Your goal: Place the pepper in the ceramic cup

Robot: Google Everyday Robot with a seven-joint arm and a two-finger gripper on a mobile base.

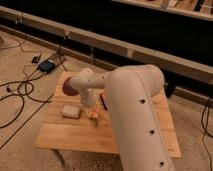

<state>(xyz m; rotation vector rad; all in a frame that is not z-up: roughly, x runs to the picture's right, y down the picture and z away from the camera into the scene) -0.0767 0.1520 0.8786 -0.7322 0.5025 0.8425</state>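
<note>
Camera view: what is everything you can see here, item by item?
table: one, light wood, middle of view
bowl: one, dark red, table's far left corner
pepper: one, orange, mid-table
flat block: one, pale, left of the pepper
block: one, red and black, just beyond the pepper
box: one, dark, floor at far left
cables: several, black, floor at left
arm: one, white, reaching over the table
gripper: one, white, shut, down at the pepper

High view, perhaps head-mounted, looks down (arm (136, 112) close) at gripper (90, 106) over table (70, 141).
</note>
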